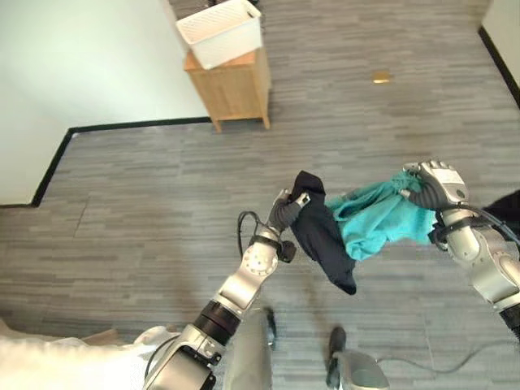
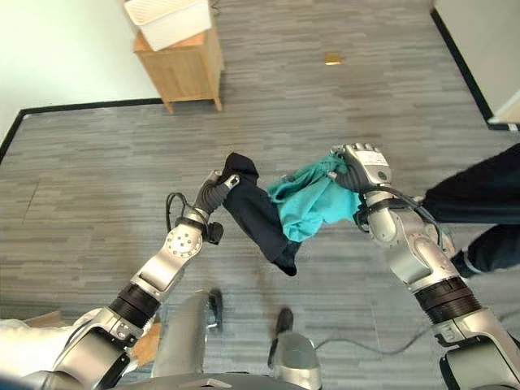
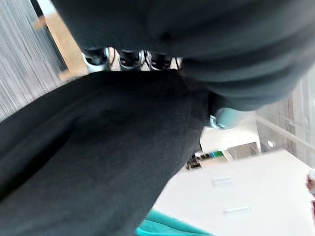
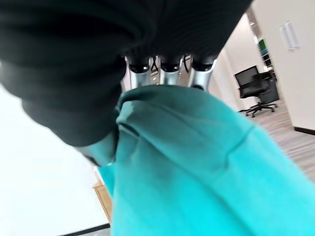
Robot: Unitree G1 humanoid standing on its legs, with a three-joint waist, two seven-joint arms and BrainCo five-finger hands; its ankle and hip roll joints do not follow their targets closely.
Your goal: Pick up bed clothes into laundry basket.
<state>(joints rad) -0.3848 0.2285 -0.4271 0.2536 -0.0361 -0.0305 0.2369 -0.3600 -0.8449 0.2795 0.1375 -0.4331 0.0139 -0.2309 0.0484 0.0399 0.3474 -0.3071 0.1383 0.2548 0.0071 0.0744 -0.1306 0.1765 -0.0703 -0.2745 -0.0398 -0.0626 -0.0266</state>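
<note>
Left hand (image 1: 286, 213) grips the dark cloth (image 1: 323, 240), right hand (image 1: 435, 187) the teal one (image 1: 378, 221); basket (image 1: 221, 31) sits far off, upper left.

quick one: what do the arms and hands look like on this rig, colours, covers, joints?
Both arms are silver-grey metal with black bands at the joints. The left forearm carries a round silver joint disc. The left hand and right hand have dark ribbed covers over the palm side and thumb base; the right hand's top is a pale grey plate. Silver fingers show beneath the cover.
</note>
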